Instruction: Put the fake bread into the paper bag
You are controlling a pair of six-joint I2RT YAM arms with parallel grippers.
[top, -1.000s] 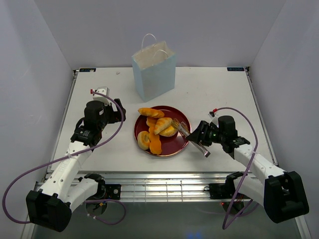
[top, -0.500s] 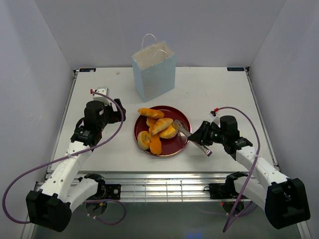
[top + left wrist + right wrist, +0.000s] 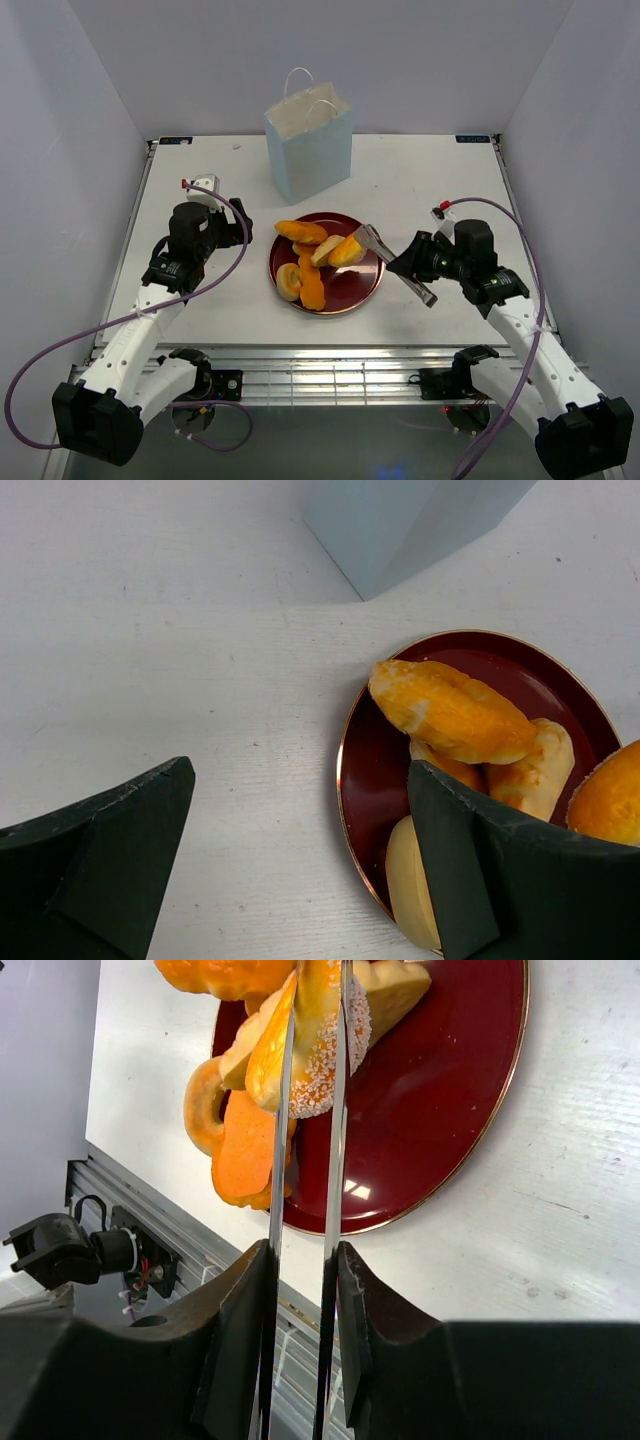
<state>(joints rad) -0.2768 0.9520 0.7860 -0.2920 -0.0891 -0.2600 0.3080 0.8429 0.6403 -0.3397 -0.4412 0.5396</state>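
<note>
Clamps a pair of metal tongs (image 3: 375, 243) in the right gripper (image 3: 300, 1260), narrowed hard against the outside of both blades. Pinches one piece of the fake bread (image 3: 318, 1045) at the tongs' far end, well ahead of the dark fingers: orange, sugar-crusted along one side. Reaches with tongs rather than bare fingers, probably to draw a single piece out of a crowded heap without knocking the rest. Cannot tell whether lifted clear of the dark red plate (image 3: 440, 1110) or resting on what lies beneath.

Leaves the remaining pastries (image 3: 303, 232) heaped on the plate, just under and beside the blade tips. Finds the paper bag (image 3: 312, 148) upright and open at the top on the table (image 3: 430, 190), ahead of the tongs and beyond the plate's far rim.

Calls, by judgement, for a raise and a carry over that mouth before loosening the squeeze. Risks tipping so light a bag if nudged by the blades.

Holds the left gripper (image 3: 300, 770) spread wide with nothing between, the plate's rim just in front and the bag's base further ahead. Sits apparently parked there to stay out of the way.
</note>
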